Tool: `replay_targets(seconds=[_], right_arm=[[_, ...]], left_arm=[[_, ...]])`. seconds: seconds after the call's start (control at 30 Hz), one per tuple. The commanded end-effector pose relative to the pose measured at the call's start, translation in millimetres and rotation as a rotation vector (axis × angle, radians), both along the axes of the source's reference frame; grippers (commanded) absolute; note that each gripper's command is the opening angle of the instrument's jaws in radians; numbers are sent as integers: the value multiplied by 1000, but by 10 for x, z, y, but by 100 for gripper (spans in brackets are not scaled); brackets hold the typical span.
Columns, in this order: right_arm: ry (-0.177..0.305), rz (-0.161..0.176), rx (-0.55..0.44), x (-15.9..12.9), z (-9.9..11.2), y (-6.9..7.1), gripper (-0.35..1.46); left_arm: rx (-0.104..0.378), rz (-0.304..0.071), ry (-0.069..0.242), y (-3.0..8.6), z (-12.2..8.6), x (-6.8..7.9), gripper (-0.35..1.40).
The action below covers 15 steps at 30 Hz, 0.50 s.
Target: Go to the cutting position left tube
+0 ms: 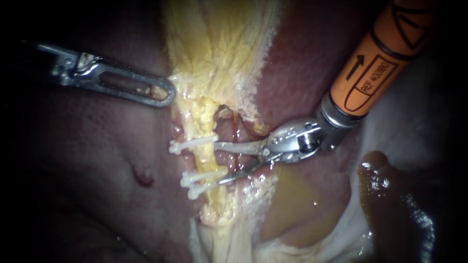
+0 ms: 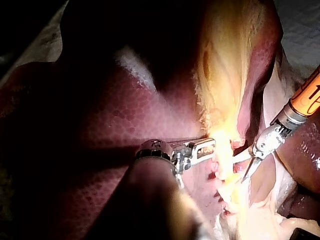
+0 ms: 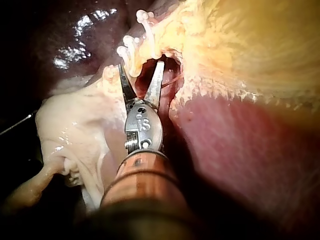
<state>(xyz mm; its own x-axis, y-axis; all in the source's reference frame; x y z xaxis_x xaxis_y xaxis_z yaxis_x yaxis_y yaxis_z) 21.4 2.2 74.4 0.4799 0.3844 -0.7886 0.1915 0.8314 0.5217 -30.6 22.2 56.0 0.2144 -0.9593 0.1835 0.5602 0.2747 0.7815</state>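
Left tube (image 1: 204, 122): yellow strand at centre of endoscope view, carrying three white clips: upper clip (image 1: 192, 144), lower pair (image 1: 201, 178), bare stretch between. Right instrument (image 1: 219, 162) has blades apart, holding nothing; tips just reach tube's right side, one along upper clip, other against lower pair. Left instrument (image 1: 165, 92) rests at edge of yellow tissue (image 1: 219, 44) above clips; whether it grips, cannot tell. Step judged: final approach, nearly done. Next move calls for small advance so bare stretch sits between blades, clear of clips.

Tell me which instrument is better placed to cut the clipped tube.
Right. The silver-bladed right instrument is open at the yellow tube, between the white clips; the left instrument sits apart from them, beside the yellow tissue.
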Motion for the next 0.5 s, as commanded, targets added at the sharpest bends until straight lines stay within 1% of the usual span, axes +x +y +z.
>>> replay_targets(seconds=[0.03, 0.17, 0.5], right_arm=[[0, -3, 6, -1, 2, 1, 123], [-6, -3, 29, -2, 7, 3, 125], [17, -17, 80, 0, 11, 2, 128]], left_arm=[[1, 1, -1, 0, 0, 0, -35], [1, 1, -1, 0, 0, 1, -35], [1, 1, -2, 0, -1, 2, -35]])
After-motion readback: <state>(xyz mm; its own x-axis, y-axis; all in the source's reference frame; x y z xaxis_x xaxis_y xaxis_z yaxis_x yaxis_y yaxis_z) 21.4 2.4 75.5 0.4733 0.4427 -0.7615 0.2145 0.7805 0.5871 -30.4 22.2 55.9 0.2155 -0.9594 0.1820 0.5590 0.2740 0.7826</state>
